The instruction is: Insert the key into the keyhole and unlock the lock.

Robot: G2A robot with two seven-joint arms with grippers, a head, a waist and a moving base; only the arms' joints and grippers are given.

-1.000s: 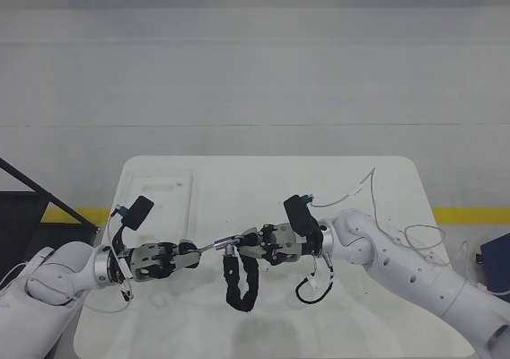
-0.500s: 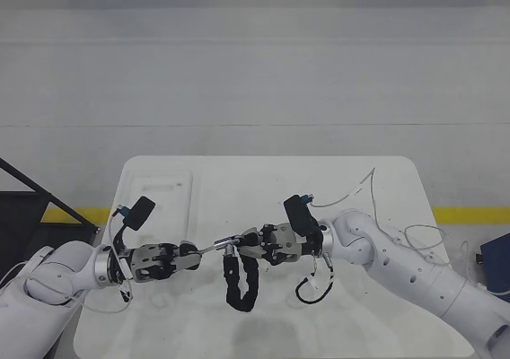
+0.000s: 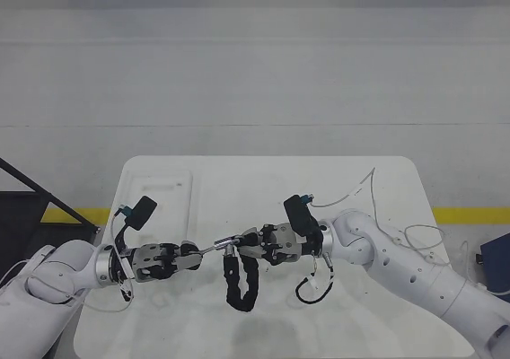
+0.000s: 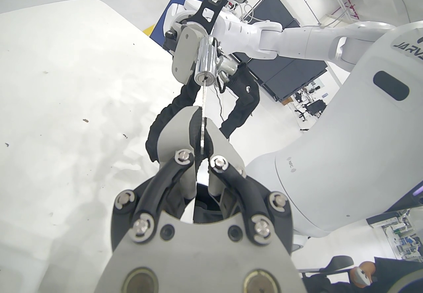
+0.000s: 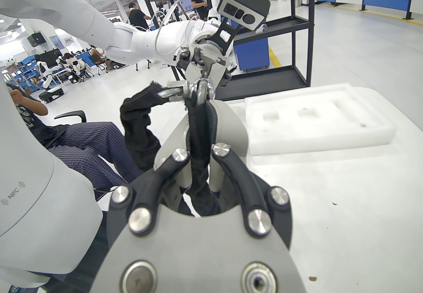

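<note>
The left gripper (image 4: 200,124) is clamped on the key (image 4: 202,97), whose tip meets the keyhole (image 4: 205,78) of the silver lock (image 4: 206,56). The right gripper (image 5: 200,116) pinches the lock's black-sleeved cable (image 5: 138,122), both held above the desk (image 4: 49,59).

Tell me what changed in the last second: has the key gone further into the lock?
Nothing visibly changed. The left gripper stays shut on the key, with the key's tip at the keyhole of the lock; how deep, I cannot tell. The right gripper stays shut on the lock's black sleeve, and both are held above the table.
</note>
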